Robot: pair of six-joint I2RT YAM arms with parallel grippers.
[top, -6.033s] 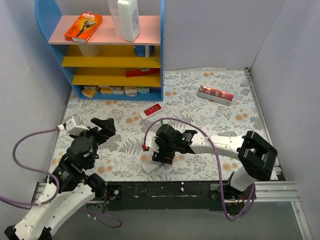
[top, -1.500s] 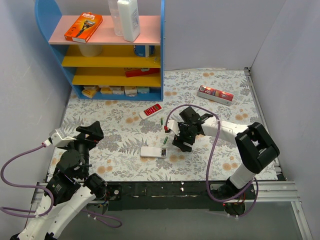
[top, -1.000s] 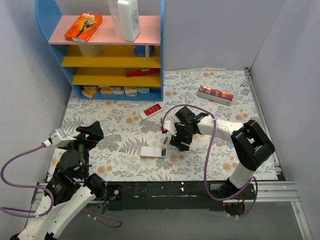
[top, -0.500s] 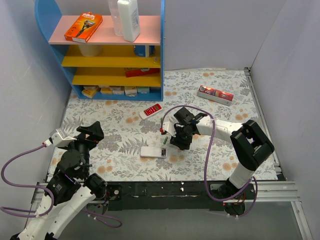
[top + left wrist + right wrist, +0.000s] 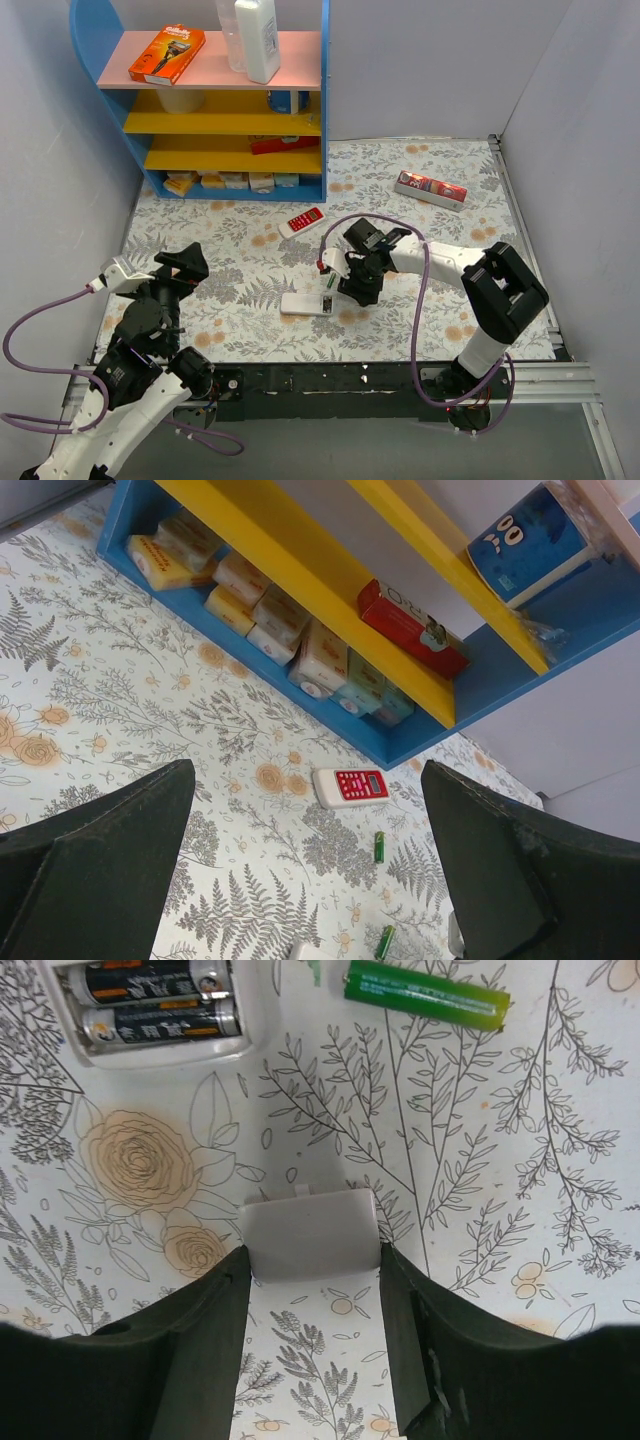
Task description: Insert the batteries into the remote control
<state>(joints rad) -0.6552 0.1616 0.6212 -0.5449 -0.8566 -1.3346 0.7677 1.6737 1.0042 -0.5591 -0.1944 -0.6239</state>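
While the left gripper (image 5: 308,772) hangs above the floral-print tablecloth (image 5: 230,270) at the near left with its two dark fingers (image 5: 110,860) spread wide and nothing between them, the right gripper (image 5: 312,1260) is low over the cloth near the table's middle, jaws narrowed onto a small white rectangular plastic cover (image 5: 312,1228), one black finger against each side. Cannot tell if the cover is lifted or lying flat on the cloth. The small white-grey oblong remote control (image 5: 306,304) lies just to the left of the right gripper (image 5: 350,290) in the top view, near the front edge. In the right wrist view it is back up, its open battery bay (image 5: 255,1015) at top left, holding two dark cylinder cells with orange bands (image 5: 150,1000) side by side. One of the slim green cylinder batteries (image 5: 427,993) lies loose on the cloth beside the bay, not touching the remote. The left wrist view shows two green batteries (image 5: 379,846) apart on the cloth, the second (image 5: 385,941) nearer the white remote's corner at the bottom edge. A red flat remote with white buttons (image 5: 352,786) lies further back, in front of the blue-and-yellow shelf unit (image 5: 95,40), whose bottom tier holds small boxes (image 5: 270,610).
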